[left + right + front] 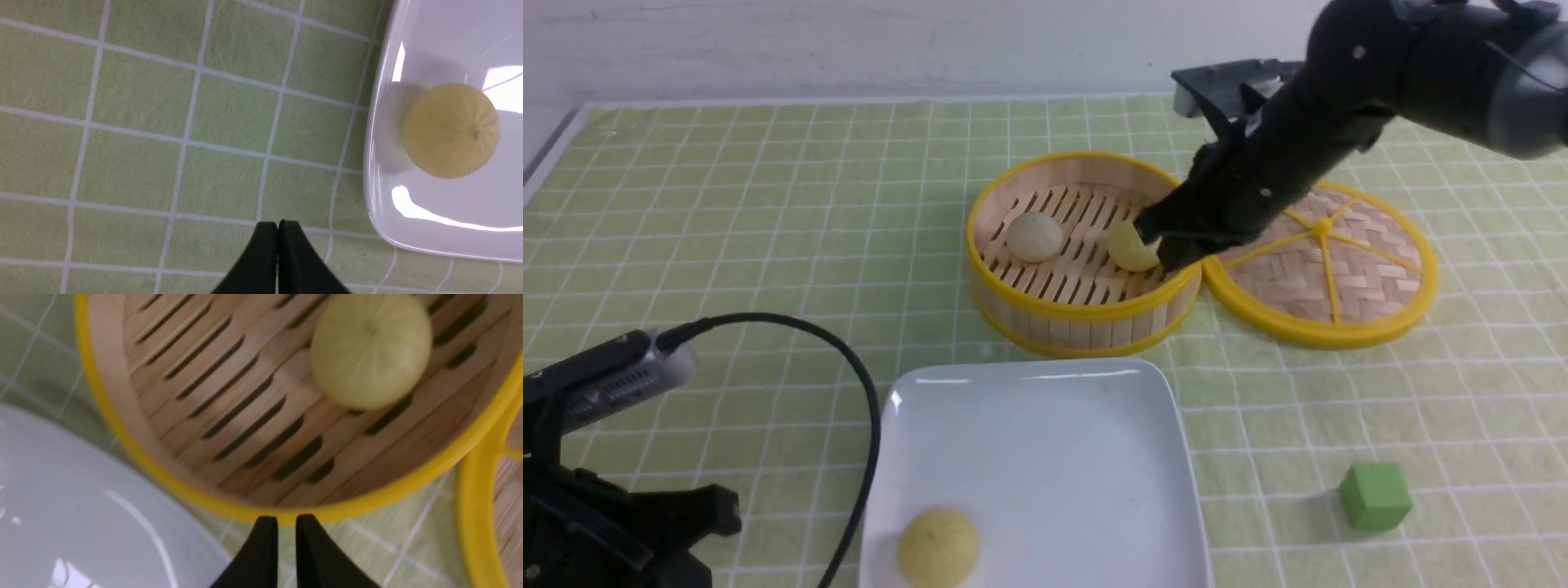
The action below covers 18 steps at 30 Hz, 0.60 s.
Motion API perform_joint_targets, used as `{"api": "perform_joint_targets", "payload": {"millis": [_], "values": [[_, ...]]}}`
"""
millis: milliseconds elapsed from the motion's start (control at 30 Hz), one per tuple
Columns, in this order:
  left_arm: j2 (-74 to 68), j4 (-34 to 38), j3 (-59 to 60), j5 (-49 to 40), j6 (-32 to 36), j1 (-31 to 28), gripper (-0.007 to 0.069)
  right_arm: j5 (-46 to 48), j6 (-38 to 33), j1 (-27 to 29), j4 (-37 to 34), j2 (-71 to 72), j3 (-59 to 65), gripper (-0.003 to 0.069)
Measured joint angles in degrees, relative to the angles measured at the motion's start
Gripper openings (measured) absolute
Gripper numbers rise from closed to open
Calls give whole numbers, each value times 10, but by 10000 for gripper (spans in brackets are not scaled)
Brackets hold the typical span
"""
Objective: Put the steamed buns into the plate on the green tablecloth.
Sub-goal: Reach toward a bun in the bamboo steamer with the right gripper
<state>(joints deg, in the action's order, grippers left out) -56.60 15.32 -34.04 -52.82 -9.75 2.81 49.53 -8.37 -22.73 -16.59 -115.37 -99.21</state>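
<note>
Green tablecloth (768, 245), yellow bun (369, 351) ahead of right fingers (263, 551)

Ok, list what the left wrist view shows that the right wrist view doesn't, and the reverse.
Only the left wrist view: a yellow bun lying on the plate, and the left gripper, jaws shut, over the green tablecloth.
Only the right wrist view: the steamer basket with another yellow bun inside, the lid rim beside it, and the right gripper, jaws slightly apart and empty.
Both: the plate and the green tablecloth.
</note>
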Motion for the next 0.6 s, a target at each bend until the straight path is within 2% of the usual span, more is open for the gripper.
{"api": "perform_joint_targets", "payload": {"millis": [133,167,200,300,367,433,533,567,600], "values": [[0,1,0,-12,16,0,59,-24,14,0,21,-47,-48,253],[0,1,0,-12,16,0,61,-26,14,0,23,-51,-49,261],[0,1,0,-18,31,0,71,-53,14,0,31,-67,-54,327],[0,1,0,-22,41,0,87,-87,14,0,41,-89,-56,380],[0,1,0,-22,43,0,90,-104,14,0,42,-103,-56,386],[0,1,0,-22,43,0,92,-113,15,0,42,-112,-56,358],[0,1,0,-22,45,0,98,-114,15,0,31,-118,-56,216],[0,1,0,-22,45,0,99,-114,15,0,29,-118,-56,189],[0,1,0,-22,45,0,103,-107,17,0,23,-111,-56,78]]}}
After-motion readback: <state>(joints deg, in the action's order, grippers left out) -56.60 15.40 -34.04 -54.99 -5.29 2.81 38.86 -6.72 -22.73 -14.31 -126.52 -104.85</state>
